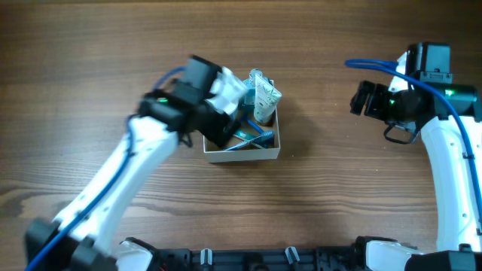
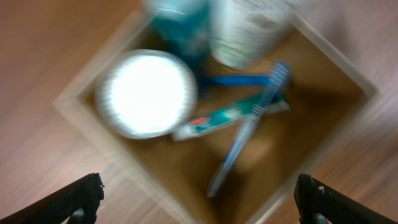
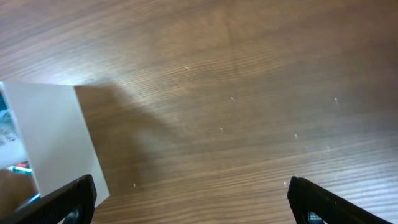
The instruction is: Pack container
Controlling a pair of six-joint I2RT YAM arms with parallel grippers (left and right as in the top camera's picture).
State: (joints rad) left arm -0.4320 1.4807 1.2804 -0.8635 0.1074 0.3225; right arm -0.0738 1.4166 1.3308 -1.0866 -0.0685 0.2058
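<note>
The container (image 1: 256,155) is a square white-walled cardboard box with a tan inside, near the table's middle. It holds a round white-lidded jar (image 2: 146,93), a green toothpaste tube (image 2: 230,115), a blue toothbrush (image 2: 245,134), a teal bottle (image 2: 180,22) and a white patterned tube (image 1: 264,94) standing upright. My left gripper (image 2: 199,202) is open and empty, hovering just above the box; its view is blurred. My right gripper (image 3: 193,205) is open and empty over bare table right of the box, whose white wall (image 3: 50,137) shows at the left.
The wooden table (image 1: 324,196) surrounds the box. The left arm (image 1: 135,165) reaches in from the lower left and covers the box's left part. The right arm (image 1: 452,165) stands at the right edge.
</note>
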